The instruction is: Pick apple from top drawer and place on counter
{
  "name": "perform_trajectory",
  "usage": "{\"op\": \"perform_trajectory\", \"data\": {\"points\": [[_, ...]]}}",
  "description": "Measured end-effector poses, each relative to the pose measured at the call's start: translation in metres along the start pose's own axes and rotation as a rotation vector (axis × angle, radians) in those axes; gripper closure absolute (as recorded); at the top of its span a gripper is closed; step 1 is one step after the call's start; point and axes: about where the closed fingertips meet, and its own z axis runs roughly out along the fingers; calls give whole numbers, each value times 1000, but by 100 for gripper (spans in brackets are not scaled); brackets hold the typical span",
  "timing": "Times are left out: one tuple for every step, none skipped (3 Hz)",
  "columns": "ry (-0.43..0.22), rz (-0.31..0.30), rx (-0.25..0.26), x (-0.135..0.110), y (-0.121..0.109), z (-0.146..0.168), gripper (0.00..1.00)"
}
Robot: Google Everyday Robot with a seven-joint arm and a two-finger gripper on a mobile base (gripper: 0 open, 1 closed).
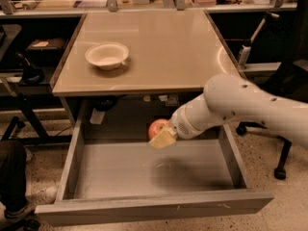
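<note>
The red-orange apple (pixel 156 127) hangs above the floor of the open grey top drawer (pixel 71 163), near its back and middle. My gripper (pixel 160 134) is shut on the apple, with a beige finger pad (pixel 163 139) in front of it. My white arm reaches in from the right over the drawer. The apple and gripper cast a shadow on the drawer floor below. The beige counter (pixel 163 47) lies above and behind the drawer.
A white bowl (pixel 107 56) sits on the left part of the counter. A person's dark leg (pixel 11 177) stands at the lower left beside the drawer. A chair base (pixel 281 158) is at the right. Shelves and clutter stand behind the counter.
</note>
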Motion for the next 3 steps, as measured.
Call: {"op": "perform_trajectory", "data": {"points": [[-19, 8, 48, -29, 12, -57, 100], [-33, -6, 97, -61, 20, -105, 100], [-36, -33, 102, -99, 9, -131, 100]]}}
